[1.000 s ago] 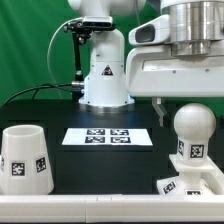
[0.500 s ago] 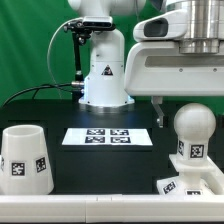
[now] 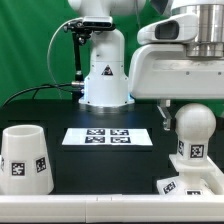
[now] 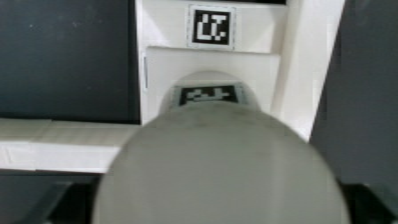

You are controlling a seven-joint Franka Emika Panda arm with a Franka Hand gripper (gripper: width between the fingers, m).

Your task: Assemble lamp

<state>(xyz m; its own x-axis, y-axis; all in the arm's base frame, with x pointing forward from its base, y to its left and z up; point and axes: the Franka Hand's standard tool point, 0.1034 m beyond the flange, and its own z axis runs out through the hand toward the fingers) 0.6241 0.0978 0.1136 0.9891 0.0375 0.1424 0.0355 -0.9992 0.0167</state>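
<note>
One finger (image 3: 160,111) shows in the exterior view, hanging just beside the bulb (image 3: 192,128) standing upright on the base (image 3: 190,186); shade (image 3: 24,158) sits well apart on the bench (image 3: 100,170). Wrist view: bulb (image 4: 210,170) fills the frame, finger spread impossible to tell.

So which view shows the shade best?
The exterior view: the shade stands upright at that view's left, one tag facing the camera. The wrist view shows none of it, only the bulb close up over the base.
</note>
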